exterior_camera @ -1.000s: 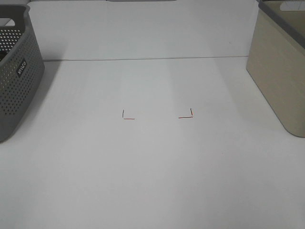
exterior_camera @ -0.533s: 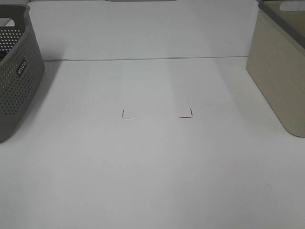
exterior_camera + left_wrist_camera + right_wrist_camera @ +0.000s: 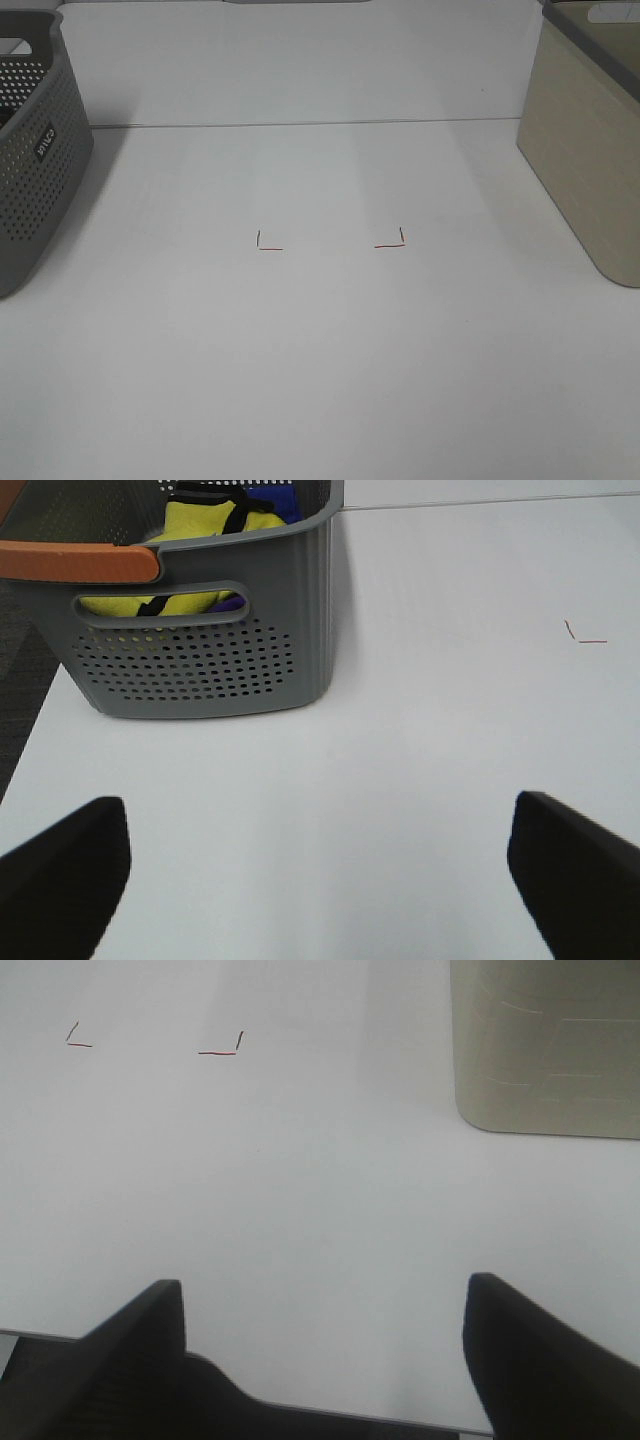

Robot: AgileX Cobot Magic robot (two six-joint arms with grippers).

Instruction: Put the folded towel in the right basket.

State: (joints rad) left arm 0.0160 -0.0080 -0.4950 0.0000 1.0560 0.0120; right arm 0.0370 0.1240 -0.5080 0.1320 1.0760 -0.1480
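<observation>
The right basket (image 3: 585, 150) is beige with a grey rim and stands at the table's right edge; it also shows in the right wrist view (image 3: 545, 1045). No folded towel shows on the table in any view. My left gripper (image 3: 320, 880) is open and empty over bare table, in front of the grey basket. My right gripper (image 3: 325, 1350) is open and empty near the table's front edge, short of the beige basket. Neither gripper shows in the exterior high view.
A grey perforated basket (image 3: 35, 150) stands at the left edge; the left wrist view shows it (image 3: 200, 650) holding yellow cloth (image 3: 215, 525) and some blue cloth. Two red corner marks (image 3: 270, 243) (image 3: 392, 240) lie mid-table. The table's front edge (image 3: 300, 1415) is close to the right gripper.
</observation>
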